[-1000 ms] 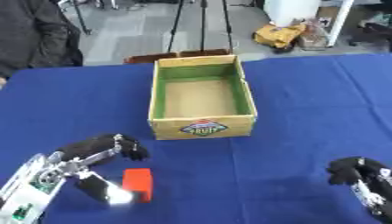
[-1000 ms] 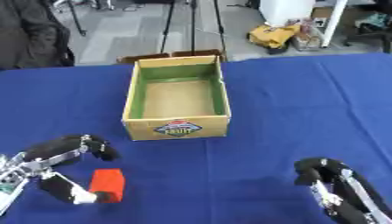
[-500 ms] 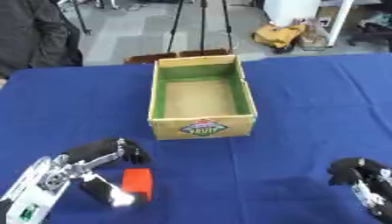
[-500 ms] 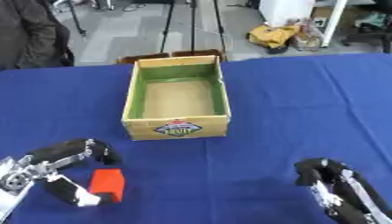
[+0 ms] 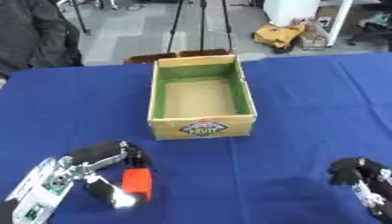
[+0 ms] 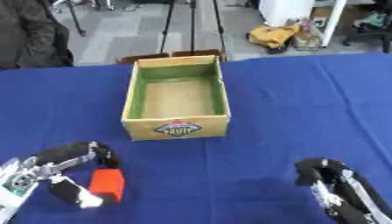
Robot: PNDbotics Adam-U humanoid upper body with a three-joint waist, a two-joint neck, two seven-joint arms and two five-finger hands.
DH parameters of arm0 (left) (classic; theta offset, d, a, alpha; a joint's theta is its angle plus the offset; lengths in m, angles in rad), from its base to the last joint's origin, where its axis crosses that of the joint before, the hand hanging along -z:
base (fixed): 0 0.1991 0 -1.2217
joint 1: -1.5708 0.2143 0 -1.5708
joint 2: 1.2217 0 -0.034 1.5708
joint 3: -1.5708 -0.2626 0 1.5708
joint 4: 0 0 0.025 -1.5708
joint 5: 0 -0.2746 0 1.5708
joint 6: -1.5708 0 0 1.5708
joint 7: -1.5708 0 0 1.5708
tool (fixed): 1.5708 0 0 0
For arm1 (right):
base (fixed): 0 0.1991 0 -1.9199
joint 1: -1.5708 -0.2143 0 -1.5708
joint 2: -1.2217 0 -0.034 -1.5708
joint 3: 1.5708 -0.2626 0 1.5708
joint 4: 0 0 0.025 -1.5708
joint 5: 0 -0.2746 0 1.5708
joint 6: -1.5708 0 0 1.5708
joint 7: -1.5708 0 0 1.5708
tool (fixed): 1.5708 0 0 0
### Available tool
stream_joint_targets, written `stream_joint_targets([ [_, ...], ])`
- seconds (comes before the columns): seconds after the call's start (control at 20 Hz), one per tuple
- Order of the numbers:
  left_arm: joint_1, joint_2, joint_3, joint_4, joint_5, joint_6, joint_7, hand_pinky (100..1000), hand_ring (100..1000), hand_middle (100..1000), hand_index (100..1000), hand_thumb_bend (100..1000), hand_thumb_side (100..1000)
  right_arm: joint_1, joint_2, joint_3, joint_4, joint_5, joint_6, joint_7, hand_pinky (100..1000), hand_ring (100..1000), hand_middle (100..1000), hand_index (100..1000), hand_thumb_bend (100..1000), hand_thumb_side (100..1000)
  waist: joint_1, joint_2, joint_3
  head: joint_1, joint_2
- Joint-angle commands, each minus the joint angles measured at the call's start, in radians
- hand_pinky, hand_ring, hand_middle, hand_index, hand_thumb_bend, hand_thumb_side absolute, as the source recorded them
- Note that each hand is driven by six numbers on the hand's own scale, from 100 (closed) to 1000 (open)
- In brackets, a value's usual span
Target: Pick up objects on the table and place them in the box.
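A small red block lies on the blue table near the front left. My left hand is at it, fingers above and left of the block and the thumb below it; the block sits in the gap, and I cannot see that they close on it. The open cardboard box, green inside and with a fruit label on its front, stands empty at mid table, beyond the block. At the lower right corner my right hand hovers with its fingers curled and nothing in it.
The blue cloth covers the whole table. A person in dark clothes stands at the far left edge. Tripod legs and a yellow bag are on the floor behind the table.
My left hand has slid down around the red block, its fingers lower beside it. The box and my right hand have stayed where they were.
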Motion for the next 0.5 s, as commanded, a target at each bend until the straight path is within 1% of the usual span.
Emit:
stream_joint_targets([
  [0.05,-0.017,0.008,0.001,0.002,-0.008,0.000,0.008,632,643,617,798,526,401,-0.006,-0.013,-0.004,-0.008,0.007,0.000,0.003,759,525,416,697,110,577,0.000,-0.010,-0.002,0.000,-0.003],
  [0.5,-0.019,0.001,-0.002,0.030,-0.019,0.001,0.013,609,630,605,796,516,408,-0.007,-0.012,-0.003,-0.007,0.008,-0.001,0.003,759,525,416,697,108,579,0.000,-0.009,-0.002,-0.006,-0.003],
])
